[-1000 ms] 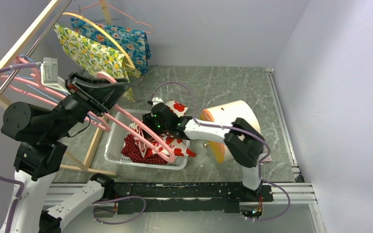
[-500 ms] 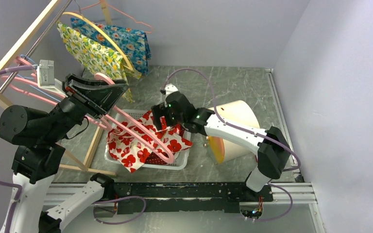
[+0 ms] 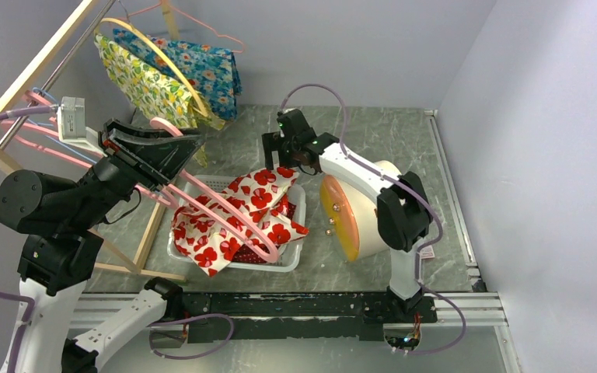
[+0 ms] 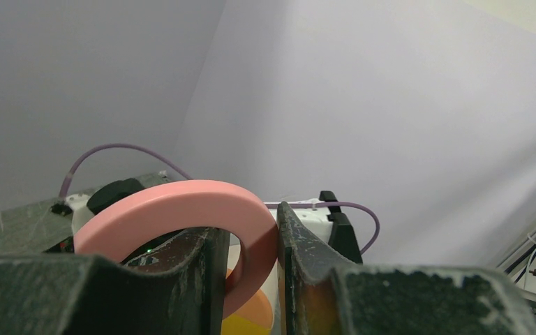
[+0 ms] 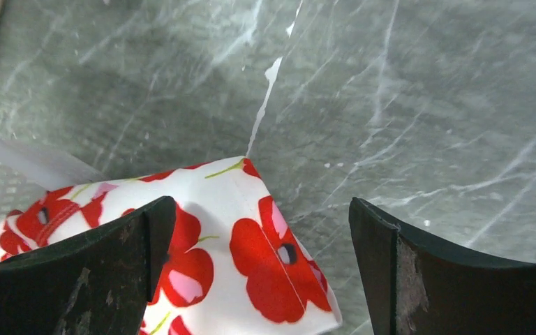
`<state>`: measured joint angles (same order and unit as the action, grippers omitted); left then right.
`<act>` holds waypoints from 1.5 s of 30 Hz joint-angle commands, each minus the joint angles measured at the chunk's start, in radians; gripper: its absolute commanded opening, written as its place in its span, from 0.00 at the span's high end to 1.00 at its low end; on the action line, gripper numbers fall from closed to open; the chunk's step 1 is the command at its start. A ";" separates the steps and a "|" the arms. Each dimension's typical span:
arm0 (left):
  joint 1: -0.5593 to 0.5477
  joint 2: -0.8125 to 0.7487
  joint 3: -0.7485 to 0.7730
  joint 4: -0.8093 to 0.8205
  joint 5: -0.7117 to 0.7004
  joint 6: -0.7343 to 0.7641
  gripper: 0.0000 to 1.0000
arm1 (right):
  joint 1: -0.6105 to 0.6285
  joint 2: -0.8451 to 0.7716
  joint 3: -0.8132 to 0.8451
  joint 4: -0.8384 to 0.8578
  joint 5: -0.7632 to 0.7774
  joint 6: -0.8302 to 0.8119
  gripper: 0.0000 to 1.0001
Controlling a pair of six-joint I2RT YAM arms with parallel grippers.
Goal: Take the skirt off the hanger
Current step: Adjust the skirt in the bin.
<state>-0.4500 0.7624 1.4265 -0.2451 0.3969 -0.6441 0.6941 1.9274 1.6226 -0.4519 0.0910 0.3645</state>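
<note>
My left tool [image 4: 246, 241] clenches the pink hanger [image 4: 174, 208], keeping it raised over the basket [image 3: 280, 265]. The skirt [image 3: 237, 214] lies heaped there, perhaps free of the hanger. My right tool [image 5: 262, 213] gapes empty (above its far corner).

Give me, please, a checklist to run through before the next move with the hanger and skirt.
1. Grip of the left gripper on the pink hanger: ok, jaws shut on one rounded end of its frame.
2. The right gripper open and holding nothing: ok.
3. The skirt resting in the white basket: ok, though part hangs over the near rim.
4. Skirt fully free of the hanger: cannot tell; the hanger's bars lie across the cloth in the top view.
5. Right gripper clear of the skirt: ok, it appears to hang above one corner.
</note>
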 commanded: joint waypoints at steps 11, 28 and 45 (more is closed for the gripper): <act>-0.004 0.001 0.020 0.018 0.014 -0.011 0.93 | 0.004 -0.012 -0.063 0.153 -0.548 0.011 0.45; -0.004 -0.001 0.026 0.007 0.019 -0.006 0.93 | 0.017 -0.138 -0.050 -0.119 -0.064 -0.049 0.00; -0.004 -0.002 0.021 -0.001 0.017 0.003 0.93 | -0.050 -0.088 -0.173 0.003 -0.462 -0.004 0.03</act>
<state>-0.4500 0.7628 1.4265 -0.2523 0.3977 -0.6476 0.6426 1.8206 1.4834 -0.5308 -0.1509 0.3367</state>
